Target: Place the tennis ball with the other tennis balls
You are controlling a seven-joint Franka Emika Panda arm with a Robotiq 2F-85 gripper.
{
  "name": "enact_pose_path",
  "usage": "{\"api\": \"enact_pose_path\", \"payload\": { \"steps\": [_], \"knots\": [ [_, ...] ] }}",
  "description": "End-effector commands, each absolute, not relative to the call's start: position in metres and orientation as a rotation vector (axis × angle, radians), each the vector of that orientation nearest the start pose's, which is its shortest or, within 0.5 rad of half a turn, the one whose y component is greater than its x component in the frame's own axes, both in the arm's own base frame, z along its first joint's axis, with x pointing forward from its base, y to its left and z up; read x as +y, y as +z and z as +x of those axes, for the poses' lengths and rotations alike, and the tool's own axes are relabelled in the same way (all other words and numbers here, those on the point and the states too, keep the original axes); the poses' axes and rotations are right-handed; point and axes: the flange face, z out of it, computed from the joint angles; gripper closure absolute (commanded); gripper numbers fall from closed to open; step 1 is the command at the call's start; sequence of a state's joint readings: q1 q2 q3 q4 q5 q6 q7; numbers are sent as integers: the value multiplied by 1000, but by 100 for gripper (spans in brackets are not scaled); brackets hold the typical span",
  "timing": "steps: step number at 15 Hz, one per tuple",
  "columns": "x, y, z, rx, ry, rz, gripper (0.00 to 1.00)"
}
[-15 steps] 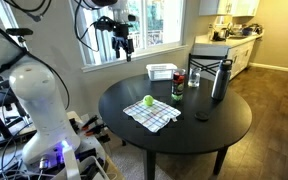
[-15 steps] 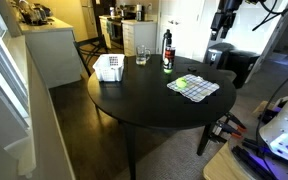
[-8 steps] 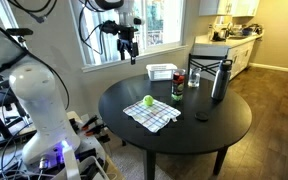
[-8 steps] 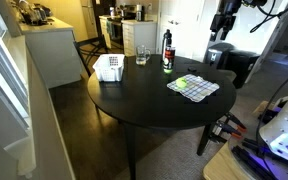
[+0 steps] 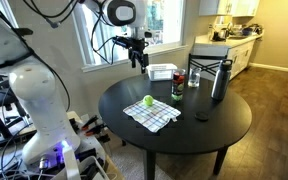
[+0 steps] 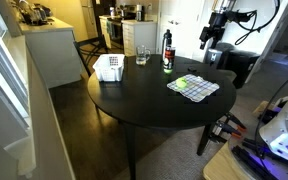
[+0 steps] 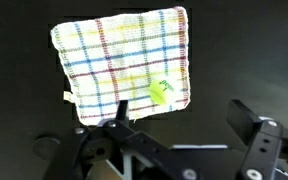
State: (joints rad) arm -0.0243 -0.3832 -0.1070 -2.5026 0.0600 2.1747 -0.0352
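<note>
A yellow-green tennis ball [image 5: 148,100] lies on a checkered cloth [image 5: 152,113] on the round black table [image 5: 214,130]. It also shows in an exterior view [image 6: 183,87] and in the wrist view [image 7: 159,93], near the cloth's corner [image 7: 124,60]. My gripper [image 5: 138,58] hangs open and empty high above the cloth, apart from the ball. It shows in an exterior view [image 6: 211,40] and in the wrist view [image 7: 179,128]. Other tennis balls are visible in a can on the table.
On the table stand a white container [image 5: 162,72], a can of tennis balls, a glass [image 5: 194,78], a tall silver flask [image 5: 220,80] and a small black disc [image 5: 201,116]. A window is behind the arm. The kitchen counter lies beyond.
My gripper has moved down and toward the table, from in front of the window to above the cloth. The ball and cloth have not moved.
</note>
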Motion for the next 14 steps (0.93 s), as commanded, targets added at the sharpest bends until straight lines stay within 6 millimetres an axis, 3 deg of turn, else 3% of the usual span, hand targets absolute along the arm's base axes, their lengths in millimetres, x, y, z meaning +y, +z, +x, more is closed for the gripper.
{"api": "enact_pose_path", "payload": {
  "steps": [1, 8, 14],
  "knots": [
    [-53, 387, 440, 225, -88, -3025, 0],
    [-52, 328, 473, 273, -92, -3034, 0],
    [-54, 304, 490, 288, -144, -3050, 0]
  ]
}}
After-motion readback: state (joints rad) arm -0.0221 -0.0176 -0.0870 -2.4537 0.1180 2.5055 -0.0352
